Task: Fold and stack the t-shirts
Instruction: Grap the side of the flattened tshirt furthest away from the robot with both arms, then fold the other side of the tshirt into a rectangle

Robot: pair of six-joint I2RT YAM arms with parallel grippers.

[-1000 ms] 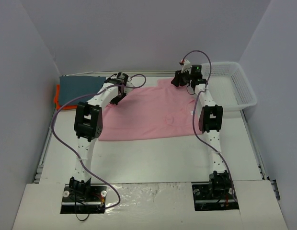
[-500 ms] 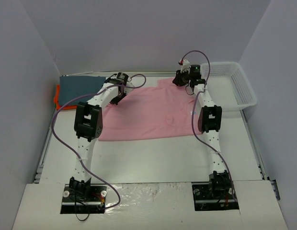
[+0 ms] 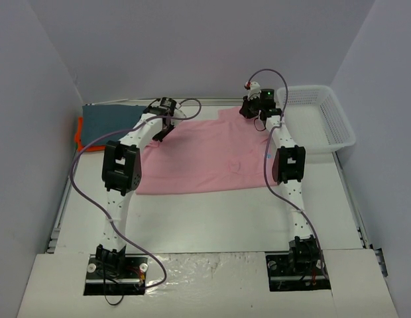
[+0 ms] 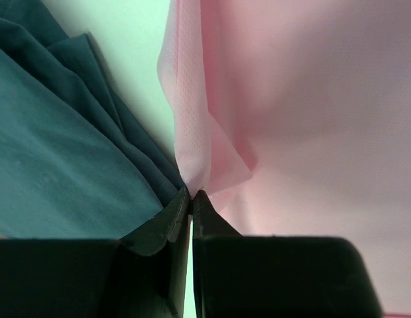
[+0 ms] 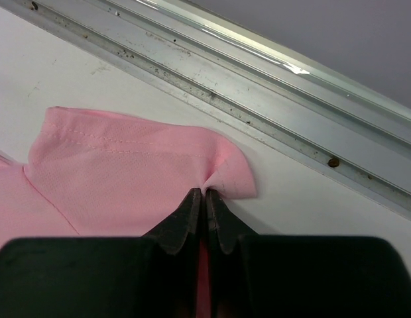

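Black fingers (image 5: 182,225) on puckered pink shirt (image 5: 126,172)

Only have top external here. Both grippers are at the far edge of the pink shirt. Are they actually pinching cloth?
Observer: Left wrist view: the left gripper is shut on a bunched fold of the pink shirt.
Operator: And the right?
Observer: Right wrist view: the right gripper is shut on a hemmed, stitched edge of the pink shirt, and the cloth puckers at the pinch.
Operator: Is the left one catching the blue-grey one too?
Observer: The blue-grey shirt runs right up against that gripper's tip. I cannot tell whether any of it is inside the pinch.
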